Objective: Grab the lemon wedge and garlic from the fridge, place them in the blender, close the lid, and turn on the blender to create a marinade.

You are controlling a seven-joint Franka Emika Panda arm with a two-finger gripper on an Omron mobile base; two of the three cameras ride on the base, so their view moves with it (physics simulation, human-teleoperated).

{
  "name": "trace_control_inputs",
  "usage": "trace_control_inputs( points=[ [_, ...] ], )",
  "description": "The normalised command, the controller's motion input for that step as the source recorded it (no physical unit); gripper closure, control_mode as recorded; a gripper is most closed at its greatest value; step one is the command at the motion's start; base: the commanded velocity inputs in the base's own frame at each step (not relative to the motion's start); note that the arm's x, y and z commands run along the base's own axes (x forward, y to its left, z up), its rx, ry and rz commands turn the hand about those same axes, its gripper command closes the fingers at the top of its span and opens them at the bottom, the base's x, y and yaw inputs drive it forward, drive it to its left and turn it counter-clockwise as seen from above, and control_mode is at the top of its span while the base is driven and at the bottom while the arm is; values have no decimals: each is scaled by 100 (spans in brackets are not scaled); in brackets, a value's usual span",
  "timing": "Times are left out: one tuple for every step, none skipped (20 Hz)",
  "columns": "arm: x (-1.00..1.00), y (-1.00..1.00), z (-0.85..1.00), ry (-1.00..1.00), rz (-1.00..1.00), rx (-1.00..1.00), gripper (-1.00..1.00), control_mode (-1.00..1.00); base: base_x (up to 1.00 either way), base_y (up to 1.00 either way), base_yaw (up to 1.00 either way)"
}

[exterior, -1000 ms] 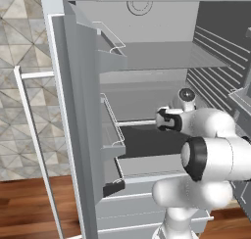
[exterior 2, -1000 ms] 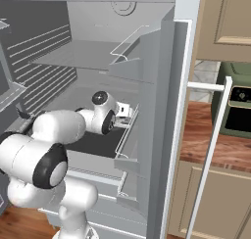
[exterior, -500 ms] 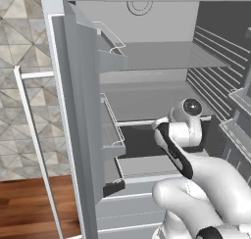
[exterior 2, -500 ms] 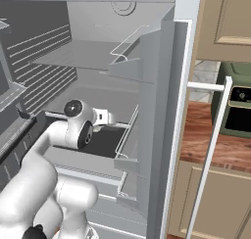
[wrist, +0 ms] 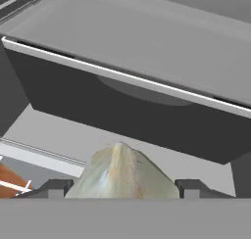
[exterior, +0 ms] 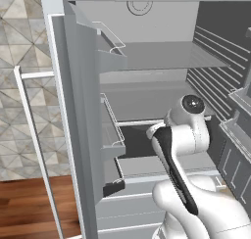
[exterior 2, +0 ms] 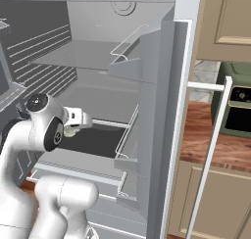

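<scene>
Now, garlic (wrist: 121, 174) pinched btw gripper (wrist: 122, 188) tips (pale lump), fridge (wrist: 147, 61) shelf edge just ahead

The white arm is folded up tight, elbow low and forearm angled up and forward, wrist bent over at the top. The gripper (wrist: 120, 186) has its two dark fingertips (wrist: 54, 188) closed on a pale lump sitting right between them.
</scene>
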Motion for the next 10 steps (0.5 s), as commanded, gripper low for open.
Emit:
trace_control_inputs(
  points=[
    [-74,28,66,6,3,0,100,-100,0,0,0],
    [-67,8,53,0,2,0,100,-100,0,0,0],
    [-65,0,44,0,0,3,100,-100,0,0,0],
    [-62,0,29,0,0,7,100,-100,0,0,0],
    [-60,-11,11,0,0,12,100,-100,0,0,0],
    [-61,-16,3,-1,0,13,100,-100,0,0,0],
    [-64,-26,0,-3,0,13,100,-100,0,0,0],
    [-64,-26,0,-2,0,12,100,-100,0,0,0],
    [-61,-29,0,-2,0,13,100,-100,0,0,0],
    [-59,-24,0,-2,0,12,100,-100,0,0,0]
  ],
)
